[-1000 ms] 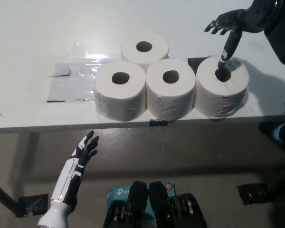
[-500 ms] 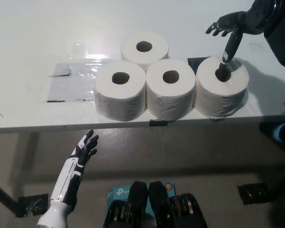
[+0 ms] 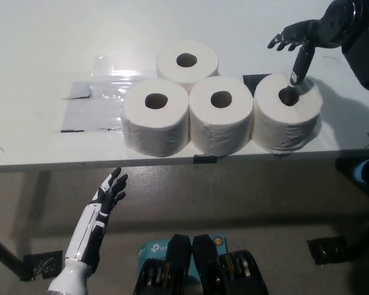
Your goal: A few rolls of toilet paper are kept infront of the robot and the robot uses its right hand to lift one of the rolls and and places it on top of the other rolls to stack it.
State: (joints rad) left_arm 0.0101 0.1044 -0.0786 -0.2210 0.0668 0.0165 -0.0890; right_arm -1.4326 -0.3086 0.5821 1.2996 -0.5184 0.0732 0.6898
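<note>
Right hand [image 3: 302, 38]: black, entering from the upper right, poised above the rightmost roll [image 3: 287, 120]. Fingers are spread and hold nothing; one finger [image 3: 298, 66] points down, its tip at or just above the rim of the roll's core hole. Whether it touches the paper cannot be told.

Rightmost roll: stands upright on the white worktop [image 3: 49, 43], directly beneath the hand and close to the worktop's front edge. Its near wall sits just behind that edge. On the hand's far side, bare worktop runs toward the picture's right border, in part under the arm's shadow.

Other rolls: the middle roll [image 3: 221, 121] stands just beside the rightmost roll, on the side away from the arm, with the two walls touching or nearly so. The left roll [image 3: 156, 123] follows in the same front row, touching the middle one. The back roll [image 3: 187, 61] sits behind the pair, nested between them, further from the front edge. All stand upright with cores facing up, and nothing rests on their tops.

Beyond the left roll, a clear plastic sheet [image 3: 101, 98] lies flat, taped down at its corners. Behind the rolls the worktop is open.

Left hand [image 3: 112, 189]: white, hanging below the worktop's front edge, well apart from all rolls, fingers spread, holding nothing.
</note>
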